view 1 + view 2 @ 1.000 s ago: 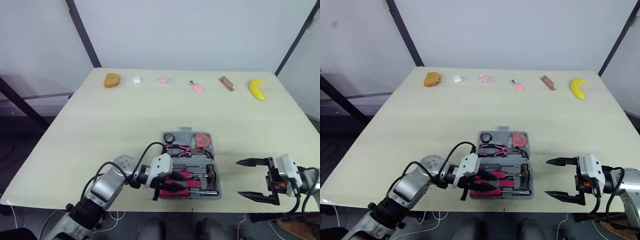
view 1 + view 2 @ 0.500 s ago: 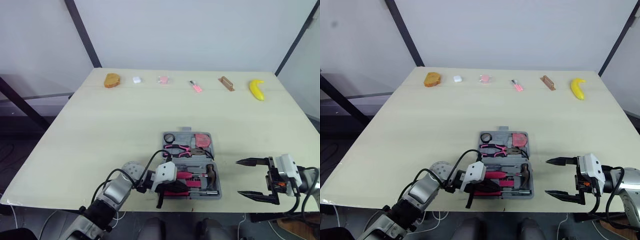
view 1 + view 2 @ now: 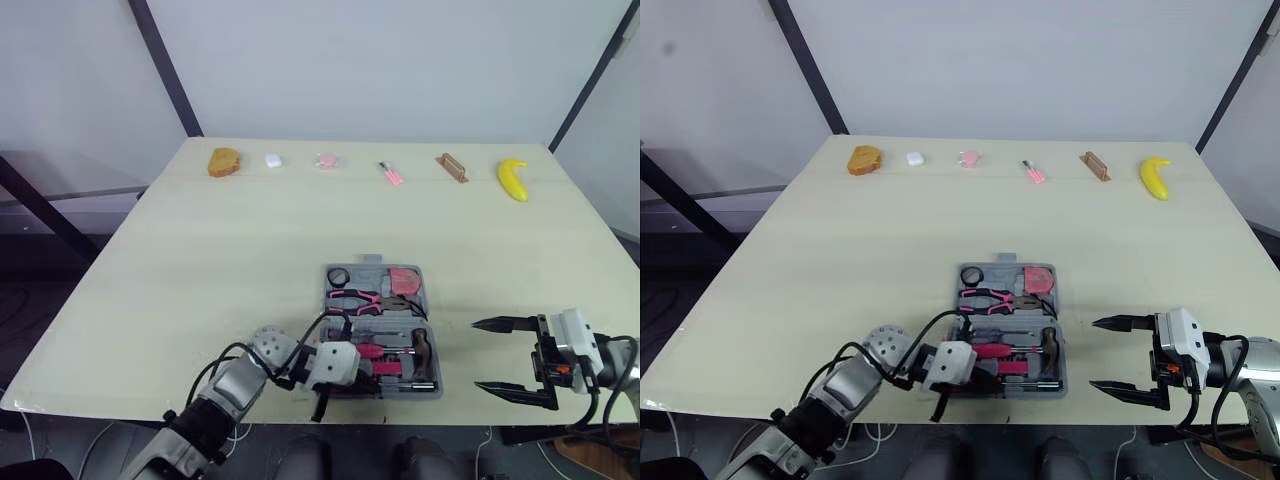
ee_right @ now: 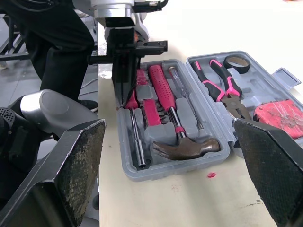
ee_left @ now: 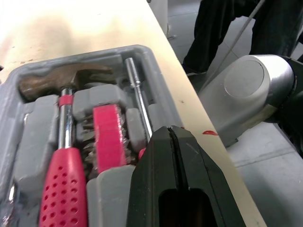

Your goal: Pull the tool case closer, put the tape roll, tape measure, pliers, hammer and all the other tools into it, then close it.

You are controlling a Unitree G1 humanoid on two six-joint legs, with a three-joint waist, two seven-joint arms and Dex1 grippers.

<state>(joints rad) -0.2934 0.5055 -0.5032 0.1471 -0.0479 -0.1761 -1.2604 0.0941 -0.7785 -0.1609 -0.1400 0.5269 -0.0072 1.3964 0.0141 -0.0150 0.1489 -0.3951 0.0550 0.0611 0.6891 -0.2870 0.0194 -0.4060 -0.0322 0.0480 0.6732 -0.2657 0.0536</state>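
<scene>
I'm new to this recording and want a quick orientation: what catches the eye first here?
The open grey tool case near the front edge of the table stands out, holding pink-handled tools such as the hammer. The left gripper, fingers shut, sits at its near left corner; the right gripper hangs wide open to its right. A yellow banana lies by the far edge, at the right.

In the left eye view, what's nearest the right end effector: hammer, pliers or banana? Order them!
1. Hammer, in the tool case's near half, beside the right end effector.
2. Pliers, case's far half.
3. Banana, table's far edge.
</scene>
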